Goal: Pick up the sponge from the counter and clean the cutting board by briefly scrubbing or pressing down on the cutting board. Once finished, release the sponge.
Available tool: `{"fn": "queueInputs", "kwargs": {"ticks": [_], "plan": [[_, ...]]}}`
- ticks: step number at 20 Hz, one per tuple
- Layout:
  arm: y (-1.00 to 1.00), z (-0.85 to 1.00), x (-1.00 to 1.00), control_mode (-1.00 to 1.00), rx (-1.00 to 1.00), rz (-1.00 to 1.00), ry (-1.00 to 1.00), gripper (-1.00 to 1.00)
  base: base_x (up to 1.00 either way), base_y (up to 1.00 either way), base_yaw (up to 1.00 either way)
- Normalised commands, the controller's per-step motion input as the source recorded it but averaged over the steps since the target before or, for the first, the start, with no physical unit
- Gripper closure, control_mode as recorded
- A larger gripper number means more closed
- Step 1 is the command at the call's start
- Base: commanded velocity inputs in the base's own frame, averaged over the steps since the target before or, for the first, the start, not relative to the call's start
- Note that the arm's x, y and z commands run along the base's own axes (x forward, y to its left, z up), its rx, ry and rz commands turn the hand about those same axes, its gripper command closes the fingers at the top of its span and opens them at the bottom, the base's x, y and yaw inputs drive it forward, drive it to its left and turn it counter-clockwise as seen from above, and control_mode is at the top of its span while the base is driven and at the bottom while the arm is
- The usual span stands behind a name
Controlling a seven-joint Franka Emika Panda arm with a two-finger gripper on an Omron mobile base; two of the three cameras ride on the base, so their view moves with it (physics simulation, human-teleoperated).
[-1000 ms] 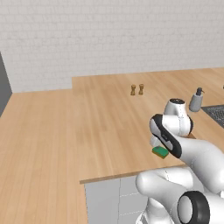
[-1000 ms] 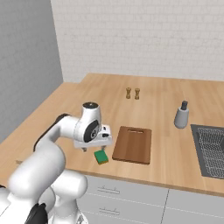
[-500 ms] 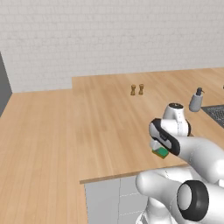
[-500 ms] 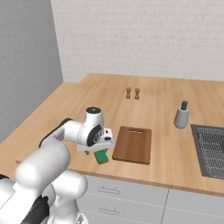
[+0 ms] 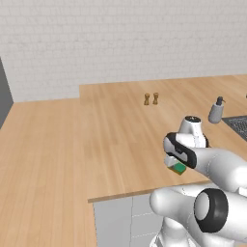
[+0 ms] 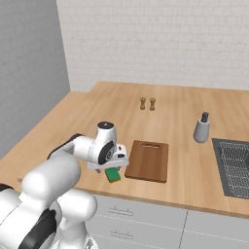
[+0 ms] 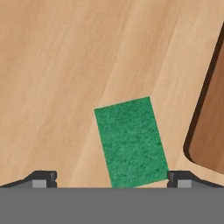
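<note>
The green sponge (image 6: 113,174) lies flat on the light-wood counter (image 6: 82,121), close to its front edge and just left of the dark reddish-brown cutting board (image 6: 148,160). My gripper (image 6: 112,167) hangs directly over the sponge, pointing down, and it is open. In the hand view the sponge (image 7: 131,140) sits between the two widely spread fingertips (image 7: 43,178), nothing gripped, and the board's rounded corner (image 7: 210,131) shows at the right. From the left base view the sponge (image 5: 179,168) peeks out under my hand (image 5: 176,157).
Two small brown shakers (image 6: 147,103) stand at the back of the counter. A grey soap dispenser (image 6: 201,128) stands beside the sink with its dark rack (image 6: 233,165) on the right. The counter's front edge runs just below the sponge.
My hand has sunk a little lower over the sponge and shifted slightly toward the board. The sponge and board have not moved. The jaws stay open.
</note>
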Motion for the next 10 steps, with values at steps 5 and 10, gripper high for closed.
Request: {"fn": "queueInputs", "kwargs": {"ticks": [5,10], "plan": [[0.00,-0.10,0.00,-1.00,0.00,0.00,-0.03,-1.00,0.00,0.00,0.00],[0.00,-0.23,0.00,-1.00,0.00,0.00,-0.01,-1.00,0.00,0.00,0.00]]}}
